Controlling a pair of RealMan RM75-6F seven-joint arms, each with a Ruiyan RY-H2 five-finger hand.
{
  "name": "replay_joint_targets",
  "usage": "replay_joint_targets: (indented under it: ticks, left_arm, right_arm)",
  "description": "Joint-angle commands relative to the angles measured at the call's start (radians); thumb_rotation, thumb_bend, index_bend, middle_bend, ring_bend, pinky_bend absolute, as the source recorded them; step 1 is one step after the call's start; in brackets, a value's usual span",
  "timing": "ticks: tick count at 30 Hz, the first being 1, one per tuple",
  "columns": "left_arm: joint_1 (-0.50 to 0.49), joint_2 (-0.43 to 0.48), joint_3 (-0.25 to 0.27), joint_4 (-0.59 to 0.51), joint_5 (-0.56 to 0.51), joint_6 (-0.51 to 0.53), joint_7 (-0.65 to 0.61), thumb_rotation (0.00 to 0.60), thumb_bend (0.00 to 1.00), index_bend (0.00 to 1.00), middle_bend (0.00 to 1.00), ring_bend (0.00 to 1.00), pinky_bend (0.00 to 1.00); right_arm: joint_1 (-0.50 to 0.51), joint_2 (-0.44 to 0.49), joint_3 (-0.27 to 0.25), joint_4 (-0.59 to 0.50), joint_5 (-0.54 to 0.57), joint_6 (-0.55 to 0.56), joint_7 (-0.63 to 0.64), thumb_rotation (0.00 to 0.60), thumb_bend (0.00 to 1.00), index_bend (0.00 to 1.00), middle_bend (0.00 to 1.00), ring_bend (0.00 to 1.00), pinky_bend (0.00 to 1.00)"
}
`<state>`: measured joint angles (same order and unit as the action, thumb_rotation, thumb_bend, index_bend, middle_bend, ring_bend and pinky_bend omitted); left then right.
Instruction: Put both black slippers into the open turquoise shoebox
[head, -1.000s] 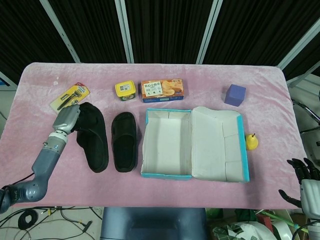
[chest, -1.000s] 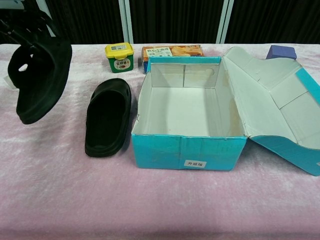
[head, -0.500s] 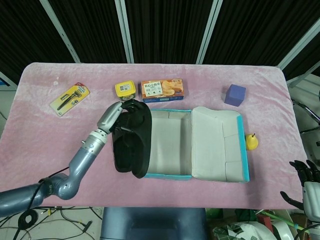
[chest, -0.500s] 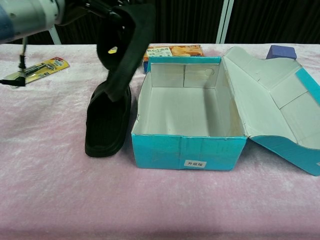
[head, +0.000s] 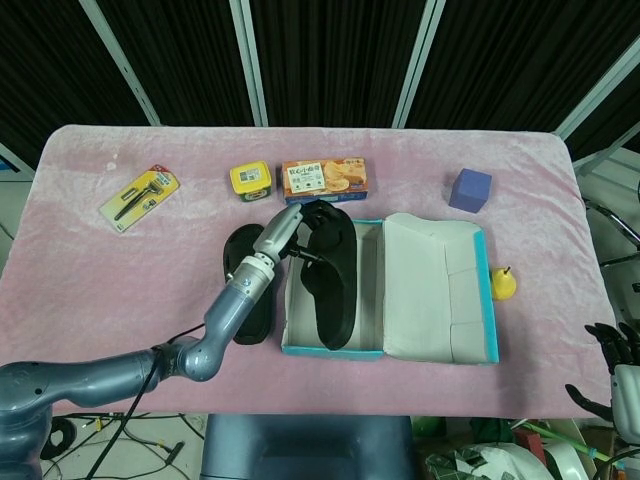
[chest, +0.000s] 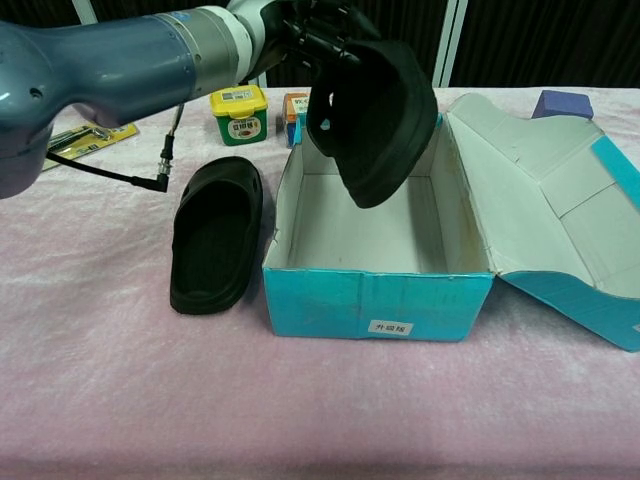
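From my seat the pink table (head: 90, 290) spans the view, and the turquoise shoebox (head: 300, 345) sits just past centre toward 3 o'clock, its lid (head: 440, 290) flopped open on the 3 o'clock side. My left hand (head: 283, 232) has its fingers closed around the toe end of the held slipper (head: 332, 280), which hangs above the box cavity, clear of the floor in the chest view. Its long axis runs 12 to 6, matching the box, heel dropping toward 6 and tilted steeply, so I judge lowering and flattening is what counts next. It looks like matte black moulded foam, footbed facing the chest camera. The second slipper (head: 240, 290) lies flat just outside the box's 9 o'clock wall, nearest my left hand. My right hand (head: 612, 350) idles at 4 o'clock, holding nothing, fingers apart.
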<state>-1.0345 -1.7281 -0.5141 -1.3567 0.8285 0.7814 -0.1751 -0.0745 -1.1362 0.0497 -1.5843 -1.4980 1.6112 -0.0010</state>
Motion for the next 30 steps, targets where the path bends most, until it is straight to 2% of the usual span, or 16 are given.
replay_joint_targets:
  ticks: [1,23,30]
  left_arm:
    - [-0.031,-0.025,-0.024,0.046,-0.054,-0.039,-0.014,0.6,0.02,0.37,0.51,0.43,0.39]
    - [-0.107,-0.096,0.002,0.177,-0.077,-0.157,-0.045,0.6,0.02,0.36,0.48,0.41,0.35]
    - [-0.143,-0.134,0.0,0.261,-0.092,-0.19,-0.049,0.6,0.0,0.35,0.47,0.38,0.32]
  right_arm:
    - [-0.001,-0.001,0.0,0.003,0.0,0.0,0.004,0.6,0.01,0.22,0.17,0.08,0.2]
    - [-0.005,-0.003,0.003,0.015,0.01,-0.007,0.018,0.6,0.01,0.22,0.17,0.08,0.2]
    - [-0.008,-0.003,0.004,0.019,0.018,-0.012,0.025,0.6,0.01,0.22,0.17,0.08,0.2]
